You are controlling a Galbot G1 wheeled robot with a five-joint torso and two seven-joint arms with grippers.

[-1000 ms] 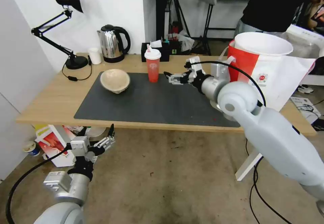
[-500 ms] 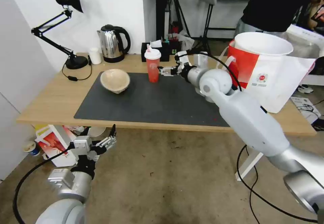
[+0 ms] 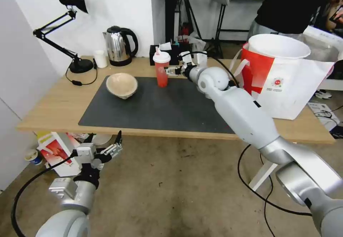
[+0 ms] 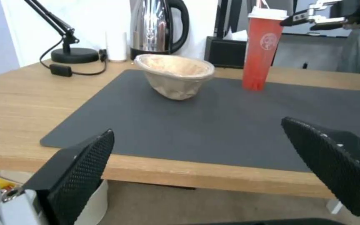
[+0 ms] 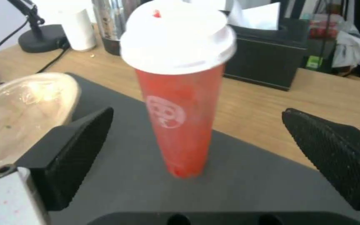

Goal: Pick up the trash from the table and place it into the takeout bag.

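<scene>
A red drink cup [image 3: 161,70] with a white lid stands upright at the far edge of the dark mat [image 3: 160,110]. My right gripper [image 3: 171,71] is open just to its right at cup height. In the right wrist view the cup [image 5: 180,103] stands ahead between the spread fingers, untouched. A beige pulp bowl [image 3: 121,85] sits on the mat's left part. The large white bowl [image 3: 278,47] rests in the mouth of the takeout bag [image 3: 293,87] at the table's [image 3: 53,104] right end. My left gripper [image 3: 111,149] is held open in front of the table's front edge.
A steel kettle [image 3: 119,45], a small white cup [image 3: 100,59] and a black desk lamp [image 3: 76,63] stand along the back left. A black tissue box [image 3: 173,55] sits behind the red cup. A smaller red-and-white bag [image 3: 57,153] lies on the floor under the table.
My right arm has swung left across the table, carrying its open gripper from mid-table down beside the red cup. The left arm has stayed put.
</scene>
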